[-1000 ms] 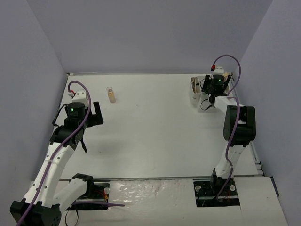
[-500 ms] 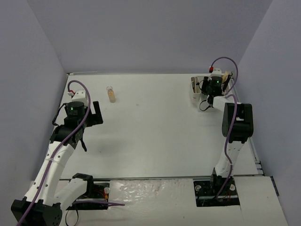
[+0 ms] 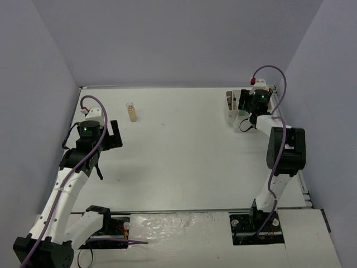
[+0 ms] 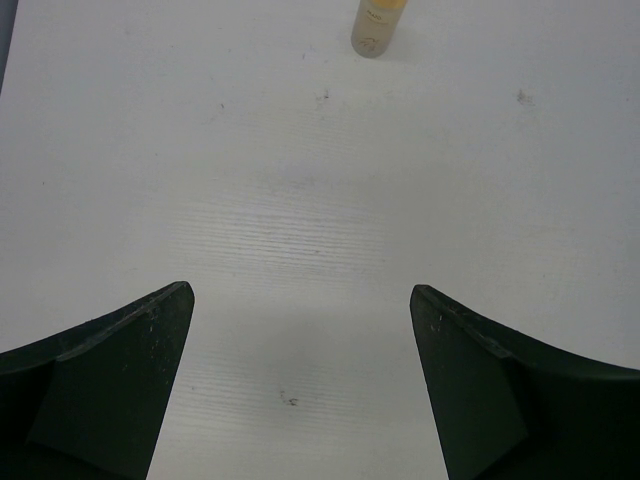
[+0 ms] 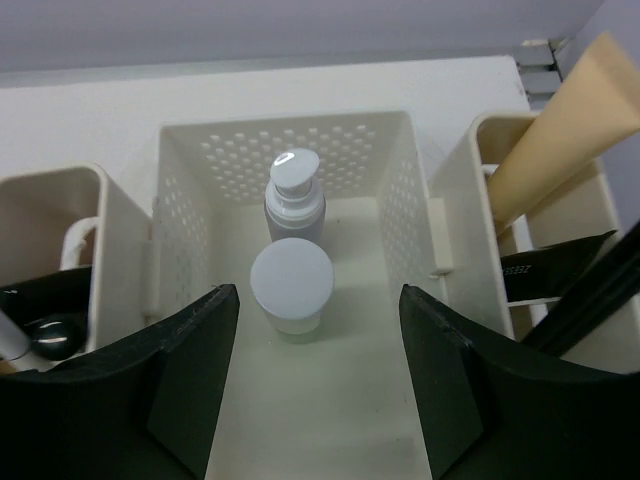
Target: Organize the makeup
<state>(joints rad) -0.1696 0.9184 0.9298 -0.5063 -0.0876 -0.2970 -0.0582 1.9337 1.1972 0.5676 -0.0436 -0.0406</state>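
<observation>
1. Fingers [image 5: 190, 390] spread wide, the right tool [image 5: 318, 296] hangs over the middle compartment of a white perforated organizer [image 5: 300, 150], gripping nothing.
2. That organizer stands at the far right corner of the desk [image 3: 195, 156], as the overhead camera shows.
3. Inside the middle compartment, a grey-purple pump bottle [image 5: 294, 205] stands upright at the back, with a white-lidded jar [image 5: 291, 290] just in front of it.
4. A tan tube [image 5: 560, 130] leans in the compartment to the right, next to thin black sticks [image 5: 590, 290] that slant across the corner of the wrist view.
5. Dark items sit low in the left compartment, too cut off by the tool to name.
6. An amber bottle [image 3: 132, 113] with a clear cap stands alone on the far left part of the desk, well apart from the organizer.
7. The left tool [image 4: 300, 292] hovers above the white desk, its fingers wide apart and holding nothing; the amber bottle stands ahead of it, at the top edge of its wrist view.
</observation>
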